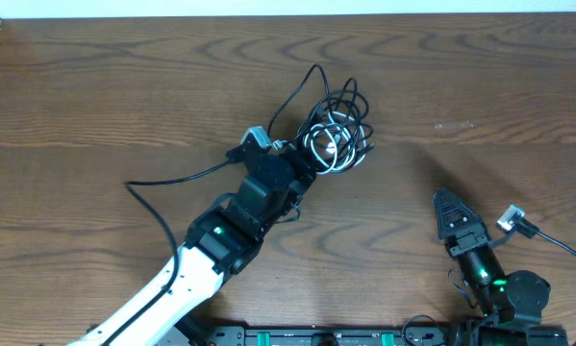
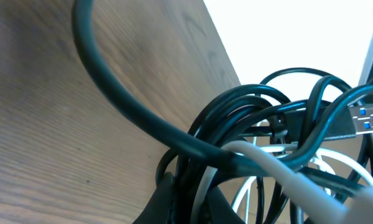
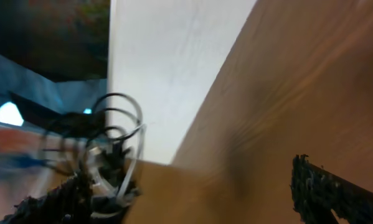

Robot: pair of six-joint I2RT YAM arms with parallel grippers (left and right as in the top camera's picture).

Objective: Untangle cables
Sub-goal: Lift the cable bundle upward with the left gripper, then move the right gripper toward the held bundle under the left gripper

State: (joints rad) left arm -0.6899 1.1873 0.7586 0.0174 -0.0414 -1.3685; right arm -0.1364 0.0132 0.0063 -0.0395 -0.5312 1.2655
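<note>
The cables (image 1: 338, 133) hang as one knotted black & white bundle from the L gripper, above the worktop (image 1: 95, 96), loops piled on each other, so nothing is freed yet. L gripper (image 1: 307, 161) is at the bundle's near edge, closed right down, w/ black strands running out from between its fingers (image 2: 170, 198) in the left wrist view. It looks clamped on the cables, prob. to anchor or lift the knot so a loop can be drawn off. Exactly which strand it pinches I can't tell. R gripper (image 1: 449, 204) is well apart from the bundle, near the worktop's front right, spread wide & holding nothing, still on the move
</note>
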